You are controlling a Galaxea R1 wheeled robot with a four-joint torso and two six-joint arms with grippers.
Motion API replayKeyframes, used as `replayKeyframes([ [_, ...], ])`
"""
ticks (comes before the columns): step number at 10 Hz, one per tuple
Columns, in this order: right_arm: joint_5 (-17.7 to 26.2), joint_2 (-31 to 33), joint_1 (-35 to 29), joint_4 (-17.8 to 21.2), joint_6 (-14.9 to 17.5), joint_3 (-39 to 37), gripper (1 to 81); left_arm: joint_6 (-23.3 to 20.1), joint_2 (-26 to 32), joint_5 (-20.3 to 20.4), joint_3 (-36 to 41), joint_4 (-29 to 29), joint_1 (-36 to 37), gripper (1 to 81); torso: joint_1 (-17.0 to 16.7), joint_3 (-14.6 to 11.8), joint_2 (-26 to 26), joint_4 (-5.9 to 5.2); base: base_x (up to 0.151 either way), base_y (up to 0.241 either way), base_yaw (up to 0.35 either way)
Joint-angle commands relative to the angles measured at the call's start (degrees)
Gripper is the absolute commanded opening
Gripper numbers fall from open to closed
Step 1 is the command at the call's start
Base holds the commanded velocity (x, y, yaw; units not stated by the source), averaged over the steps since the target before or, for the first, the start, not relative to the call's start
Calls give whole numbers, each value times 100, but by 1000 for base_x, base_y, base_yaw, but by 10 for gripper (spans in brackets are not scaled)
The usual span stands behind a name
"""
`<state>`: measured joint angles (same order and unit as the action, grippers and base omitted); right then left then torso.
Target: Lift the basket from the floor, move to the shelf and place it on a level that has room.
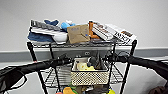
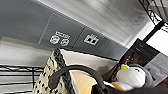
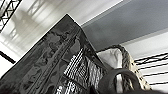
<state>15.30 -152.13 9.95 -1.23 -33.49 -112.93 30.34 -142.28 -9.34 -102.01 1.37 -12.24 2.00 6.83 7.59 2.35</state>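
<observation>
The cream-white basket (image 1: 90, 77) with perforated sides sits at the height of the shelf's (image 1: 32, 53) second level (image 1: 53, 76), a grey wire grid between black posts. My left gripper (image 1: 69, 60) is at the basket's left end by the rim, and my right gripper (image 1: 108, 58) is at its right end. Whether the basket rests on the level or hangs between the arms I cannot tell. Its wall is close in the left wrist view (image 2: 53, 70) and in the right wrist view (image 3: 130, 65). Inside are a white and yellow plush toy (image 2: 131, 77) and a dark printed box (image 3: 62, 62).
The top tier (image 1: 75, 44) is piled with boxes, a brown packet and blue cloth. Colourful toys (image 1: 70, 90) lie on the tier below the basket. A grey band with wall sockets (image 2: 91, 39) runs behind the rack.
</observation>
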Motion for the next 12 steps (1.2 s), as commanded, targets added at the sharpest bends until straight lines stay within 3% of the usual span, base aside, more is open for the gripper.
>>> replayKeyframes([
  [1, -265, -136, -1306, -149, 35, -271, 10, -46, -118, 143, -284, 162, 1254, 10, 0, 0, 0, 0, 0, 0, 0],
  [9, -238, -84, -1174, -88, 0, -439, 10, -54, 32, -112, -523, 152, 1228, 10, 0, -2, 0, 0, 0, 0, 0],
  [10, -134, -67, -1174, -71, 0, -404, 10, -81, 67, -129, -426, 171, 1228, 811, 0, -2, 0, 0, 0, 0, 0],
  [11, -132, -5, -1165, -44, -17, -360, 10, -81, 94, -174, -381, 171, 1228, 811, 0, -2, 0, 0, 0, 0, 0],
  [12, -132, 110, -1183, -35, -44, -184, 811, -55, 138, -191, -372, 127, 1228, 811, 0, -2, 0, 0, 0, 0, 0],
])
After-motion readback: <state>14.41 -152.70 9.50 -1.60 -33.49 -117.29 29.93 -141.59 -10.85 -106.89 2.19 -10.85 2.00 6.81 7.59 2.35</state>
